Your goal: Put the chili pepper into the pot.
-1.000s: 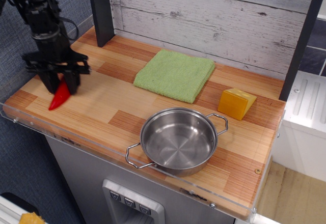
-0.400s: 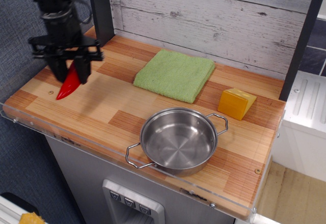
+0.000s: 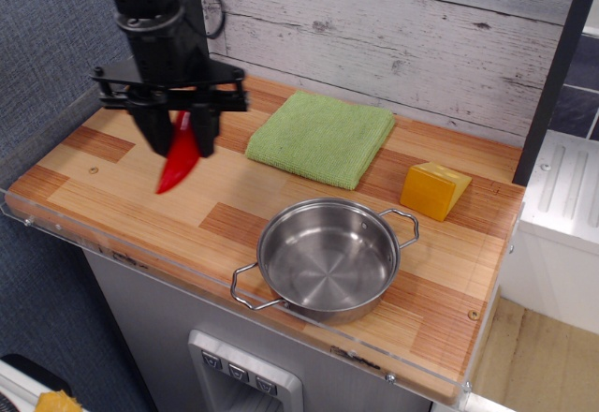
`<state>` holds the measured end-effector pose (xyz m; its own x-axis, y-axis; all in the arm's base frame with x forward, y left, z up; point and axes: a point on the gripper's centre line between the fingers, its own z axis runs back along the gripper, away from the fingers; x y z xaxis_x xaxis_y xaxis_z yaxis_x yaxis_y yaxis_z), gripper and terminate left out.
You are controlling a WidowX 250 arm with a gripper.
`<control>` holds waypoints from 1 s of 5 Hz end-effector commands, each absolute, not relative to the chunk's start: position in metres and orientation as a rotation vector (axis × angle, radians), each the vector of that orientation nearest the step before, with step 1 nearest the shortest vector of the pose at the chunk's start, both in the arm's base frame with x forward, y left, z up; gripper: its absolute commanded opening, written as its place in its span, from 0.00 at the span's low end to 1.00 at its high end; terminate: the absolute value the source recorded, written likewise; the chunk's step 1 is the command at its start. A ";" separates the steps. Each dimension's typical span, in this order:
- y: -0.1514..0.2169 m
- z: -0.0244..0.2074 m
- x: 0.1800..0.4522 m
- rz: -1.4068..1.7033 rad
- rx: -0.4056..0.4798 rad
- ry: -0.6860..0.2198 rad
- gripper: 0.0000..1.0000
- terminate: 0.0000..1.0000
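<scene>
In this one view we look down at a wooden table (image 3: 140, 197) with a gray plank wall behind it. Near the back left corner we see the black robot arm, and its jaws (image 3: 180, 136) are closed tight on the top end of the chili pepper (image 3: 178, 161). The pepper is bright red and shiny. It hangs with its pointed tip down and a little toward the left edge, up in the air over the left part of the table.

The pot (image 3: 328, 260) sits near the front edge, a bit right of the middle. It is round, shiny and shallow, with nothing inside. One thin loop handle points to the front left and the other points to the back right. The pepper and the pot are well apart.

We see a green cloth (image 3: 321, 137) lying flat near the back edge, just beside the jaws. A yellow cheese wedge (image 3: 433, 190) sits near the right edge, close to the pot's back handle.
</scene>
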<state>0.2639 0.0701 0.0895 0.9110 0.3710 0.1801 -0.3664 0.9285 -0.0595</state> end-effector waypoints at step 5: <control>-0.053 0.056 0.263 0.058 -0.173 -0.188 0.00 0.00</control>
